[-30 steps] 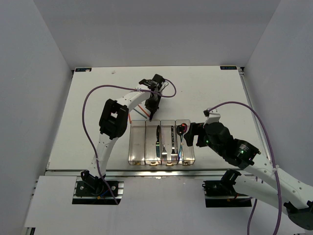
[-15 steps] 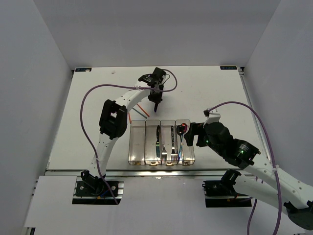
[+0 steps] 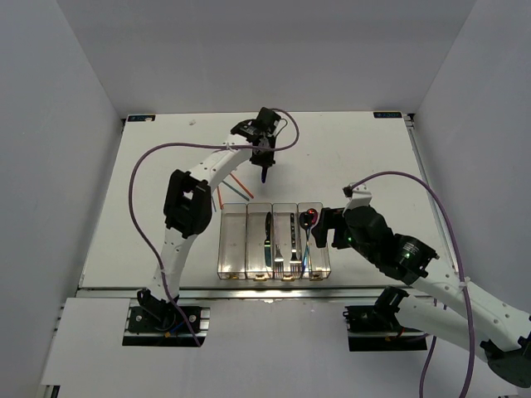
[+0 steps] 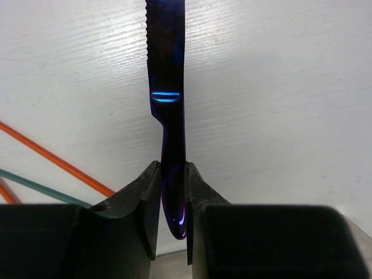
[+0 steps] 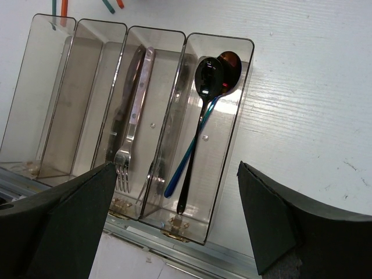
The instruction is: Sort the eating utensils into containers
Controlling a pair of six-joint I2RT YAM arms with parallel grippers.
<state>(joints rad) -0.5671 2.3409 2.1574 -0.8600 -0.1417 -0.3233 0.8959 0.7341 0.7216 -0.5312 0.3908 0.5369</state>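
Left gripper (image 4: 173, 195) clamped on dark-blue knife (image 4: 166, 81) beyond the bins (image 3: 232, 245), right gripper (image 5: 177, 171) spread wide just right of them, seemingly two spoons (image 5: 207, 79) in the rightmost.

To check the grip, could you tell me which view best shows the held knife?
Left wrist: the dark-blue knife is close and sharp, handle clamped in the left gripper. Top external shows only a tiny dark sliver; right wrist shows none of it.
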